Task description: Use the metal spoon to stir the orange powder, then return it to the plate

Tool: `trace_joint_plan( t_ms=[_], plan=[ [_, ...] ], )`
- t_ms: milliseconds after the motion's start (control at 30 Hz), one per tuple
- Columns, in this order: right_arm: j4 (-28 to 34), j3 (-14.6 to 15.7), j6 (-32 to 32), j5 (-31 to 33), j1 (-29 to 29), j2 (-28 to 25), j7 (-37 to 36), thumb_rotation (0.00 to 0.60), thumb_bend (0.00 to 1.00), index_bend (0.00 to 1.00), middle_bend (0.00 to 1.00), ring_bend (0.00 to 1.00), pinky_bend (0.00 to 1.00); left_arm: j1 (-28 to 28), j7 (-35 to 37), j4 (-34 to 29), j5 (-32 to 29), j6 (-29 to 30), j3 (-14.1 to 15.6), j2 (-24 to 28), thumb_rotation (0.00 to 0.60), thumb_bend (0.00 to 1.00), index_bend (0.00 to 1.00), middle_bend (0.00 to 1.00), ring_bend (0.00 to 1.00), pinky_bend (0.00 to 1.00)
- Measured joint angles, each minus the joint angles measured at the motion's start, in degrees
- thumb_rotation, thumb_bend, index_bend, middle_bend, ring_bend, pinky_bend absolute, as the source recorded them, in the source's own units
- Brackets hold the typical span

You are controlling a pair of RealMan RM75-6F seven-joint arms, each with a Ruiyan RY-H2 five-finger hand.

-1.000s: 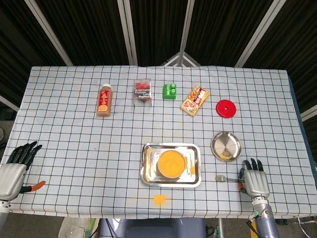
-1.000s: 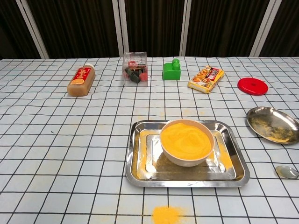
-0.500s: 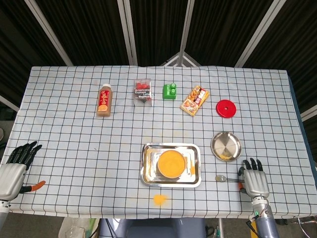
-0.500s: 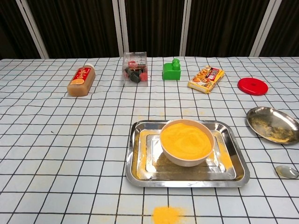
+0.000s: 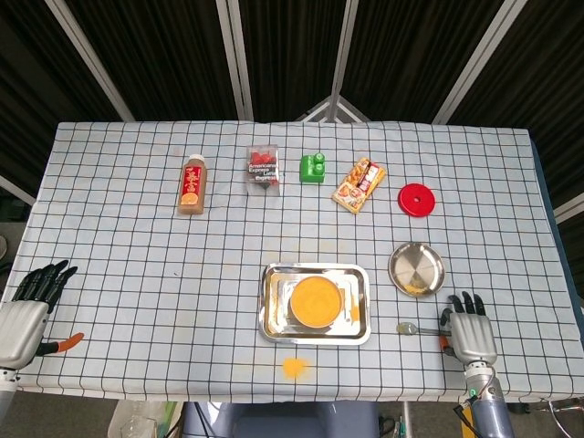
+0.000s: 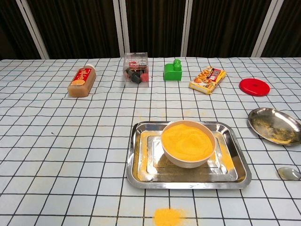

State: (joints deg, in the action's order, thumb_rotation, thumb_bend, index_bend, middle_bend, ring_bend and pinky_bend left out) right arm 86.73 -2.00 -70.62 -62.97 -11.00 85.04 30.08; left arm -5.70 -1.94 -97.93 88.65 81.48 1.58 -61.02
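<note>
The metal spoon [image 5: 412, 328] lies on the tablecloth just below the round metal plate [image 5: 417, 267], its handle pointing at my right hand [image 5: 470, 330]. That hand rests flat at the table's front right, fingers apart, with the handle's end by its thumb side. The chest view shows the spoon's bowl [image 6: 289, 173] and the plate [image 6: 274, 125]. A white bowl of orange powder [image 5: 316, 301] [image 6: 188, 142] stands in a steel tray [image 5: 271, 315] [image 6: 141, 165]. My left hand [image 5: 27, 315] lies open and empty at the front left edge.
Spilled orange powder [image 5: 293, 367] [image 6: 168, 216] lies in front of the tray. Along the back stand a brown bottle [image 5: 192, 184], a clear snack box [image 5: 263, 169], a green block [image 5: 314, 168], a snack packet [image 5: 359, 184] and a red lid [image 5: 415, 199].
</note>
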Motion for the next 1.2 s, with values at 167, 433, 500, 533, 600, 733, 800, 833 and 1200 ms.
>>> trace_joint_plan(
  t_ms=[167,433,500,533,600,733,800,833,1200],
  plan=[
    [0.0,0.0,0.0,-0.1,0.0,0.1,-0.2,0.600,0.47,0.55,0.17,0.00,0.00,0.0,0.0,0.0,0.0,0.0,0.0,0.0,0.600,0.00,0.00,0.00,0.00,0.00],
    [0.2,-0.1,-0.3,-0.4,0.0,0.0,-0.7,0.600,0.48,0.56,0.17,0.00,0.00,0.0,0.1,-0.1,-0.1,-0.1,0.0,0.0,0.600,0.00,0.00,0.00,0.00,0.00],
    [0.4,-0.2,-0.4,-0.5,0.0,0.0,-0.8,0.600,0.48,0.56,0.18,0.00,0.00,0.0,0.1,-0.1,-0.2,-0.1,0.0,0.0,0.600,0.00,0.00,0.00,0.00,0.00],
    [0.5,-0.2,-0.4,-0.5,0.0,-0.1,-0.9,0.600,0.48,0.56,0.18,0.00,0.00,0.0,0.1,-0.1,-0.2,-0.1,0.0,0.0,0.600,0.00,0.00,0.00,0.00,0.00],
    [0.8,-0.3,-0.6,-0.6,0.0,-0.2,-1.1,0.600,0.48,0.56,0.18,0.00,0.00,0.0,0.1,-0.1,-0.3,-0.2,0.0,0.0,0.600,0.00,0.00,0.00,0.00,0.00],
    [1.3,-0.6,-1.0,-0.8,0.0,-0.5,-1.6,0.600,0.48,0.57,0.19,0.00,0.00,0.0,0.1,-0.1,-0.3,-0.2,0.0,0.0,0.600,0.00,0.00,0.00,0.00,0.00],
    [1.6,-0.8,-1.2,-1.0,0.1,-0.7,-1.9,0.600,0.48,0.59,0.22,0.00,0.00,0.0,0.1,-0.1,-0.3,-0.2,0.0,0.0,0.600,0.00,0.00,0.00,0.00,0.00],
    [1.8,-0.9,-1.3,-1.1,0.1,-0.8,-2.2,0.600,0.48,0.60,0.23,0.00,0.00,0.0,0.1,-0.1,-0.4,-0.2,0.0,0.0,0.600,0.00,0.00,0.00,0.00,0.00],
    [3.2,-2.2,-2.9,-2.5,0.2,-1.9,-4.9,0.600,0.48,0.61,0.37,0.15,0.00,0.0,0.2,-0.2,-0.5,-0.2,-0.2,0.1,0.600,0.00,0.00,0.00,0.00,0.00]
  ],
)
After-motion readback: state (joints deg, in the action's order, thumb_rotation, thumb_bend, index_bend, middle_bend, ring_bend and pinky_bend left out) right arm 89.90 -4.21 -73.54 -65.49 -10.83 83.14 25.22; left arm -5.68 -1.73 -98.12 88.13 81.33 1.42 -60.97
